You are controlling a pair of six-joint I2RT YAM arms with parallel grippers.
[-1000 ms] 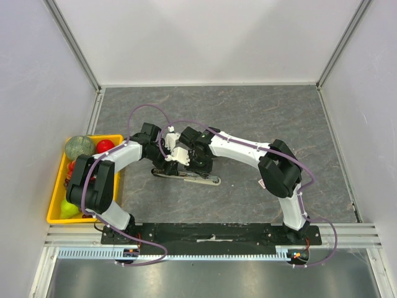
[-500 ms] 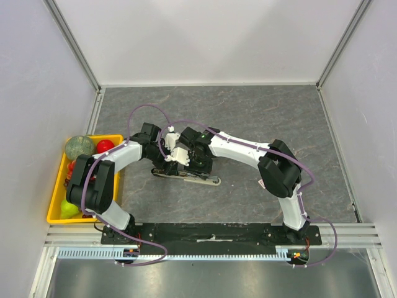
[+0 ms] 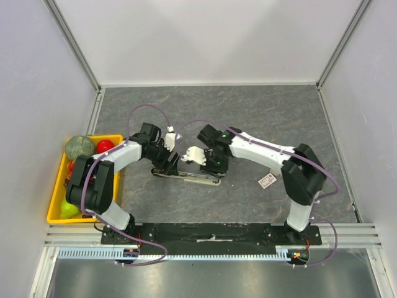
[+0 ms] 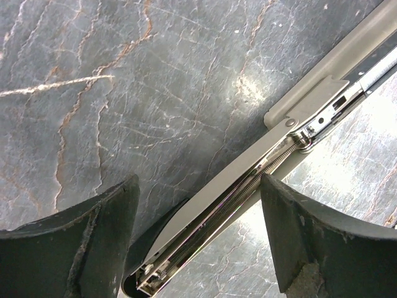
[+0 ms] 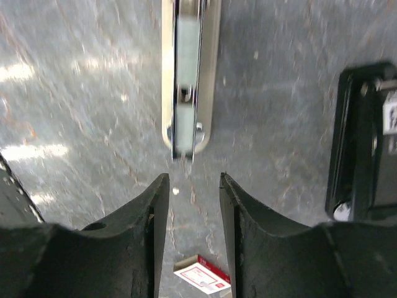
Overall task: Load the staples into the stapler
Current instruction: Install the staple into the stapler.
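So the floor of this cell is a dark grey marble-look slab (image 3: pixel 260 118) with pale and rusty veins. It's boxed in by plain white walls (image 3: pixel 205 37) with aluminium posts in the back corners. A yellow bin (image 3: pixel 62 219) sits at the left edge with a green melon-ish ball (image 3: pixel 79 147) and a red fruit (image 3: pixel 105 146) in it.

The stapler (image 3: pixel 189 178) lies flipped open, a bit left of centre in the top view, running left to right. In the left wrist view its bare metal magazine and spring cross the frame on a diagonal. The left gripper (image 4: pixel 198 239) hangs over the stapler's left end with its fingers spread wide, one on each side of the magazine, and it isn't gripping anything. The right gripper (image 5: pixel 194 230) is only cracked open, with a narrow gap and nothing in it. It hovers over bare slab just off the stapler's rounded right end.

The staples box (image 3: pixel 267 180), white with red print, lies flat on the slab, to the right of the stapler and apart from it. It also peeks in at the bottom of the right wrist view, between the fingers.

Compared with half a second ago, the right arm has swung out to the right. Its gripper was bunched up against the left one over the stapler's right half. That move uncovers the box, which the arm was hiding. The left arm and the stapler look the same as before.
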